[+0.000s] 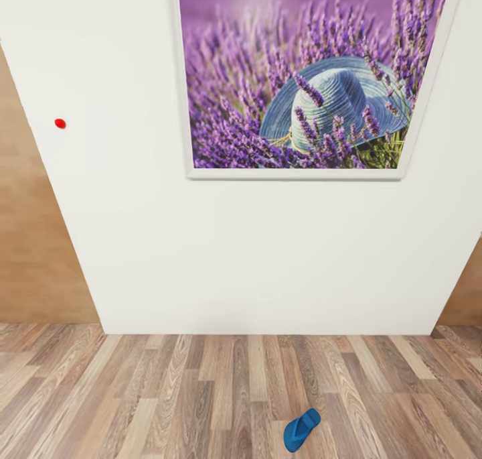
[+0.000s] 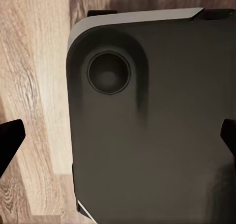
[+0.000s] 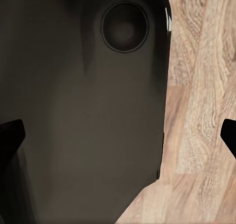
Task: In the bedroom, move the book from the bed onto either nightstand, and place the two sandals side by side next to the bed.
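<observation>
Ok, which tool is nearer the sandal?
Right, probably: the sandal lies on the floor ahead, slightly to the robot's right. The left tool and right tool hang open beside the base, neither touching it.

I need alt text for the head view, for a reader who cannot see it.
A single blue sandal lies on the wood-plank floor in front of a white wall. On the wall hang a framed picture of lavender with a blue hat, and a small red dot.
</observation>
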Available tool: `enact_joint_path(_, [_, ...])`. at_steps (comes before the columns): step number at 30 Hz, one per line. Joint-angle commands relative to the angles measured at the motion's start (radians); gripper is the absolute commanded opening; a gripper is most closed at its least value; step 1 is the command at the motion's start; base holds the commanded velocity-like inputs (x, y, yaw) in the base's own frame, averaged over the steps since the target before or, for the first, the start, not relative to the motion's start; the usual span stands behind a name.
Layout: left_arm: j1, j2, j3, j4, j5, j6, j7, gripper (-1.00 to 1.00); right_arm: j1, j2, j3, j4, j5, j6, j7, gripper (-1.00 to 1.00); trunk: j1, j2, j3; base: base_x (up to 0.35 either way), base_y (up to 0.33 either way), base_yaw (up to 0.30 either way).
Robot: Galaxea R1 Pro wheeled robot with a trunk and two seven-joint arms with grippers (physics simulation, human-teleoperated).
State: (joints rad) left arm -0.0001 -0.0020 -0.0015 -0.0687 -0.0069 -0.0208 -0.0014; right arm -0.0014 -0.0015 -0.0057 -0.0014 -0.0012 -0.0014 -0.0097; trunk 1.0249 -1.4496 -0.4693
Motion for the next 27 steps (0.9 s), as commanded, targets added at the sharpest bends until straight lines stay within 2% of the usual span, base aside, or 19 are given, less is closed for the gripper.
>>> enact_joint_path(1, [0.0,0.0,0.0,0.0,-0.001,-0.002,0.0,1.0,0.0,0.0,0.0,0.0,0.0,0.0,-0.001,1.0,0.0,0.0,-0.001,0.036,0.0,-0.159])
enact_joint_path(27, [0.0,0.0,0.0,0.001,-0.001,-0.002,0.0,1.0,0.0,0.0,0.0,0.0,0.0,0.0,-0.001,1.0,0.0,0.0,-0.001,0.004,0.0,-0.281])
